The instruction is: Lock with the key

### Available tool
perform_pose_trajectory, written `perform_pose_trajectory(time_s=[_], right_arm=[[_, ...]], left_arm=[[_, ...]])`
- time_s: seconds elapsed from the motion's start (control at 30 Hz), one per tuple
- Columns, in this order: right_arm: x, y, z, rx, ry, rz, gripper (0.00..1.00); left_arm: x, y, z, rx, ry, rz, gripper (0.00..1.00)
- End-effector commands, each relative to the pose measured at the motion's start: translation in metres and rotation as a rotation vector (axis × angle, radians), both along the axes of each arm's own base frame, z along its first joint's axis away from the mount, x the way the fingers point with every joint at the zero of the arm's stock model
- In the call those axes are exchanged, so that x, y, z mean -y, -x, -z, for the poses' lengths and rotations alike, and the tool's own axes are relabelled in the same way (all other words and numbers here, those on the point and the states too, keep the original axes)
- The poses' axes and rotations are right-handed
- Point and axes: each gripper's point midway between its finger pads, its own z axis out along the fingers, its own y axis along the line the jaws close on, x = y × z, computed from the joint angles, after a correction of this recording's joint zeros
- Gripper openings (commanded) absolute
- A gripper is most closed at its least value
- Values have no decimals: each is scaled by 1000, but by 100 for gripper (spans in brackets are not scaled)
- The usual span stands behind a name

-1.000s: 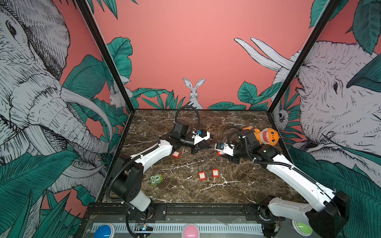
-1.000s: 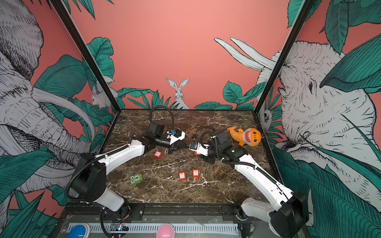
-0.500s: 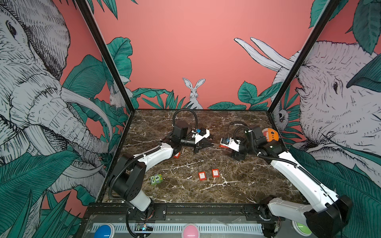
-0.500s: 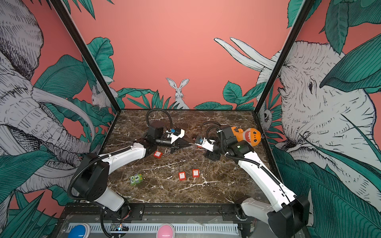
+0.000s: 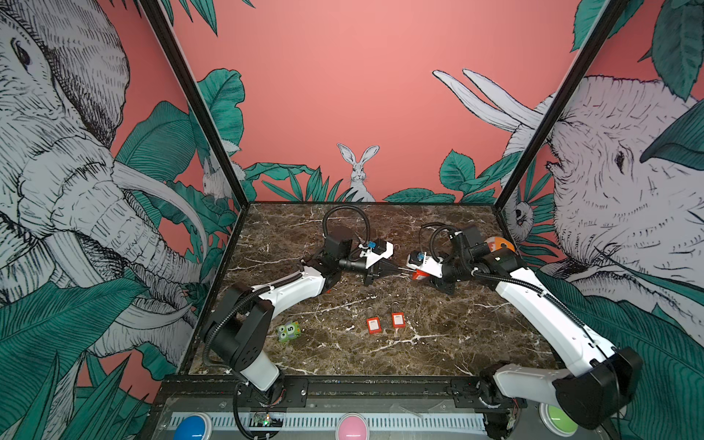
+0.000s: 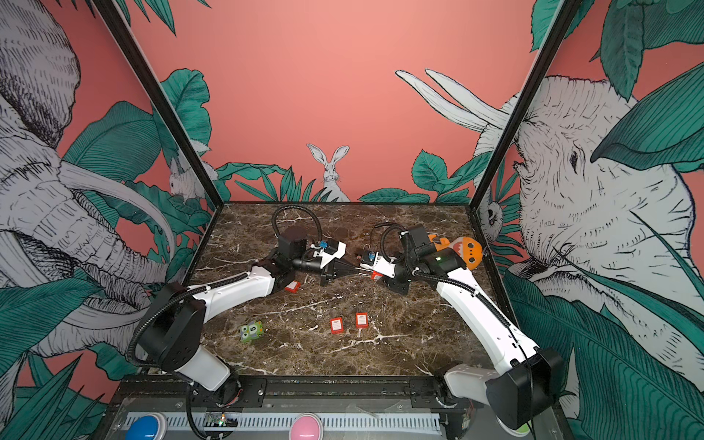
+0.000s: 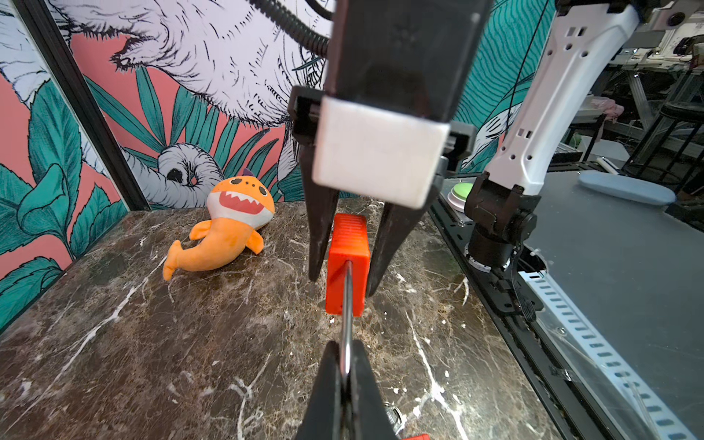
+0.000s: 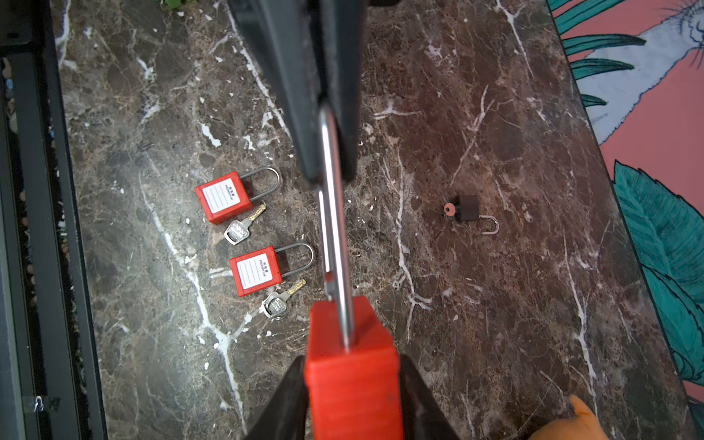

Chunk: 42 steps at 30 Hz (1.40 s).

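Note:
A red padlock (image 8: 352, 381) hangs above the marble between both grippers. My right gripper (image 8: 352, 364) is shut on its red body (image 7: 346, 274). My left gripper (image 7: 346, 352) is shut on its steel shackle (image 8: 335, 228), which runs from the left fingers (image 8: 304, 95) into the body. In both top views the grippers meet tip to tip mid-table, the left gripper (image 5: 396, 268) facing the padlock (image 5: 419, 275). No key shows in the held padlock. Two loose keys (image 8: 244, 228) (image 8: 280, 301) lie on the table beside other red padlocks.
Two red padlocks (image 8: 223, 198) (image 8: 257, 272) lie near the front, a small dark padlock (image 8: 468, 209) farther back, and another red one (image 6: 292, 286) by the left arm. An orange shark plush (image 7: 224, 228) lies at the back right. A green toy cube (image 5: 288, 331) sits front left.
The right gripper drew back and to the right, then closed on the padlock body again. The left gripper kept its hold on the shackle and followed slightly to the right.

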Motion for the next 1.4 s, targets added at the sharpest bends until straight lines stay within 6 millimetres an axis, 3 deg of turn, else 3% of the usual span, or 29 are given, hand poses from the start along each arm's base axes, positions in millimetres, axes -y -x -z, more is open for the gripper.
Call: perform_pose_trajectory(time_s=[0.0, 0.33, 0.63, 0.67, 0.9, 1.1, 1.23, 1.37], right_arm=[[-5, 7, -10, -14, -35, -39, 31], [-12, 11, -15, -36, -72, -77, 15], [-24, 9, -23, -53, -127, -114, 13], [-26, 9, -24, -56, -133, -118, 13], [-33, 7, -27, -73, -159, -142, 13], [-31, -9, -28, 6, -136, -120, 14], [-34, -18, -36, 66, -156, -112, 16], [-24, -21, -40, 107, -126, -70, 40]], left_arm=[[0, 6, -7, 30, 27, 28, 0], [4, 8, -3, 43, 15, 27, 0], [12, 8, 0, 140, 8, 3, 0], [20, 20, 1, 151, 9, 29, 0], [27, 23, 1, 222, 13, 17, 0], [30, 30, 0, 148, 13, 74, 0], [36, 30, 3, 46, 23, 105, 0], [33, 18, -3, 61, 86, 51, 0]])
